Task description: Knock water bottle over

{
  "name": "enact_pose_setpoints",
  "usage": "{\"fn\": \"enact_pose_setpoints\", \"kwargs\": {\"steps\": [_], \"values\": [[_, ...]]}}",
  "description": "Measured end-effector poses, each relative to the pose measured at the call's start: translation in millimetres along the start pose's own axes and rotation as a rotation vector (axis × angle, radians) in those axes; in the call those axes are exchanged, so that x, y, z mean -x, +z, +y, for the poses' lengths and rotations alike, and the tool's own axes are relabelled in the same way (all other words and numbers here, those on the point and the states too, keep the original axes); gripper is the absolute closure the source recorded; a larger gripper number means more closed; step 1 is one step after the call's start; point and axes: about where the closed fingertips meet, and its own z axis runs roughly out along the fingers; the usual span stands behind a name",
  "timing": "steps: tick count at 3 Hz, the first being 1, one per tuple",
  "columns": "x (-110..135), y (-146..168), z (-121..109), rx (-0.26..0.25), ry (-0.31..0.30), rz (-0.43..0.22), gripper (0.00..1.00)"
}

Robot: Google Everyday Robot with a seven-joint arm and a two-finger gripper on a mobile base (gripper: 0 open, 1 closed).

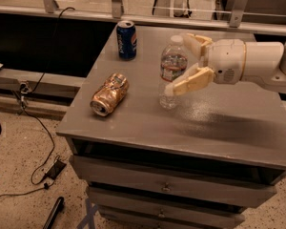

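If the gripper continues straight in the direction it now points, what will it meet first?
The water bottle, most likely. The gripper points straight at it, with its open fingers appearing on either side of the upright bottle. The lower one may be touching it, but depth is unclear.
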Motion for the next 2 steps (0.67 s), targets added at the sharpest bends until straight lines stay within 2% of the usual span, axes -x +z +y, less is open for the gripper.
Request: {"fn": "enact_pose_setpoints", "kwargs": {"steps": [1,2], "values": [[-9,15,-3,0.004,0.033,-0.049,0.00],[-21,22,-9,-0.010,0.069,-0.079,0.19]]}}
